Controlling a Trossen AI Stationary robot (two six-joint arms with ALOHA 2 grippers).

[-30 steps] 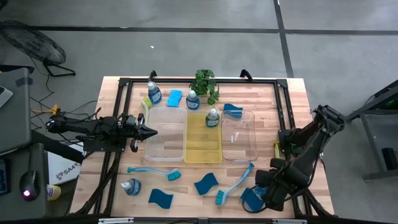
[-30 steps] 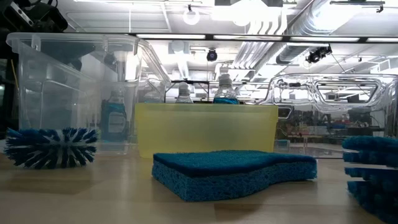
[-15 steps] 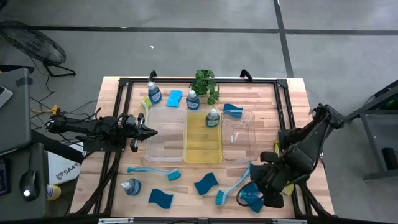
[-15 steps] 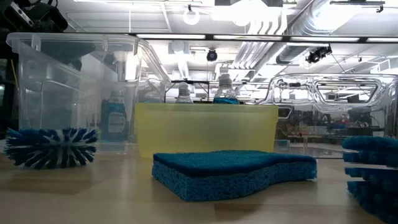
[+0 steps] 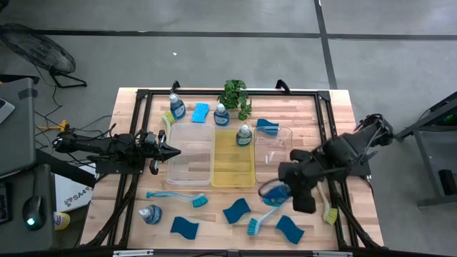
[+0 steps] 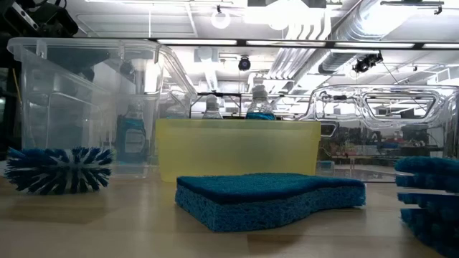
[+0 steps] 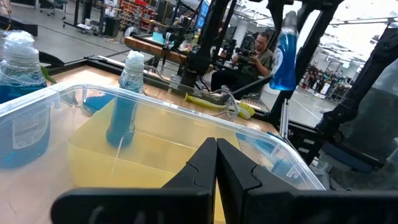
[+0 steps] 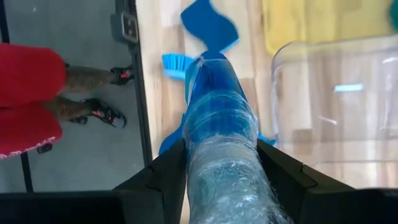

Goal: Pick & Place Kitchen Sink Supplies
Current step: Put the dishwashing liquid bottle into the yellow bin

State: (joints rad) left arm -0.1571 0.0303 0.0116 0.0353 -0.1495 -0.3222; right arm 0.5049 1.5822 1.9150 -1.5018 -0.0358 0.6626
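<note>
Right wrist view: right hand (image 8: 221, 165) clamped on a dish soap bottle (image 8: 217, 118).
It hangs at the clear tray's (image 5: 275, 165) five o'clock corner; sponges and brushes lie on the tabletop (image 5: 132, 200); left hand (image 5: 171, 151), clenched empty, waits at nine o'clock.

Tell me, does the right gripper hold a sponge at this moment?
No, in the right wrist view the right gripper is closed on a clear bottle of blue dish soap, not a sponge.
</note>
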